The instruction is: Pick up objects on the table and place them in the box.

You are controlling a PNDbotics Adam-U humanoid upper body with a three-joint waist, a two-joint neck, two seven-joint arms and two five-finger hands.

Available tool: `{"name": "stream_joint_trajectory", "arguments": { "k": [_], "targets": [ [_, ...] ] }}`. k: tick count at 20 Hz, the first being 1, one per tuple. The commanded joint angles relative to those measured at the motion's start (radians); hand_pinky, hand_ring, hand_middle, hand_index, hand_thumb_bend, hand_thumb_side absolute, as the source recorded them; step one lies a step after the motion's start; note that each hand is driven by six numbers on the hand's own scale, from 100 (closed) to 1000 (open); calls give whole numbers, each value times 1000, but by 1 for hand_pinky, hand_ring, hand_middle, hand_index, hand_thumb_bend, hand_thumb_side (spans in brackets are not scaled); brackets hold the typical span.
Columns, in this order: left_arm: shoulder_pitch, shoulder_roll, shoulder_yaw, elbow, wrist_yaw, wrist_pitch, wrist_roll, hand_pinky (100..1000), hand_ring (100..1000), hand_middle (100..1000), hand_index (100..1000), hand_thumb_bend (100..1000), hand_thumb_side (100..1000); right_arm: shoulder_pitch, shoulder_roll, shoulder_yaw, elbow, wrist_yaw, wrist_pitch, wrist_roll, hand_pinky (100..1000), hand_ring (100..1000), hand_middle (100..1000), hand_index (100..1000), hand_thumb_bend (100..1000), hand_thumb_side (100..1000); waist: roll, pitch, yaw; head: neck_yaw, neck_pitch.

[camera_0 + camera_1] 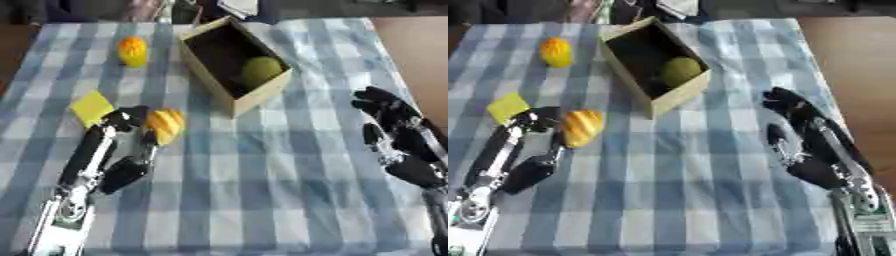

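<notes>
An open cardboard box [259, 95] stands at the back middle of the checked tablecloth, with a green round fruit [261, 70] inside it. An orange ridged object [165, 125] lies left of centre, and my left hand [122, 150] is open beside it. A second orange-yellow object [132, 51] sits at the back left, apart from both hands. A flat yellow square [92, 107] lies just left of my left hand. My right hand [395, 135] rests open at the right side, fingers straight and pointing away, holding nothing.
The blue and white checked cloth [262, 200] covers the table. Brown bare surface [416, 45] shows beyond its right edge. Dark items and a white thing lie past the far edge behind the box.
</notes>
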Motion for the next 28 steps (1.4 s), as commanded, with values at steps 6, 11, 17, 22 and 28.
{"name": "stream_joint_trajectory", "arguments": {
  "k": [6,11,17,22,28],
  "targets": [
    [-9,9,4,-23,-47,1,32,745,741,727,882,259,679,-10,-9,-6,-10,5,-2,5,1000,906,890,954,100,388,-8,-16,1,-2,4],
    [-9,13,11,-38,-112,2,31,748,746,730,887,308,684,-10,-9,-5,-10,5,-2,6,1000,907,890,955,100,388,-8,-16,0,-3,4],
    [-9,18,13,-47,-126,11,42,745,743,729,886,264,652,-11,-9,-5,-10,5,-2,8,1000,907,891,955,100,388,-7,-18,-1,-4,4],
    [8,91,17,-90,-136,43,53,745,737,730,886,210,584,-9,-12,-6,-9,7,-1,8,1000,907,891,955,100,389,0,-20,-3,-5,4],
    [50,228,2,-101,-184,20,21,774,760,771,902,216,443,-4,-24,-3,-5,14,2,13,1000,907,891,955,100,387,21,-28,-13,-12,4]
  ]
}}
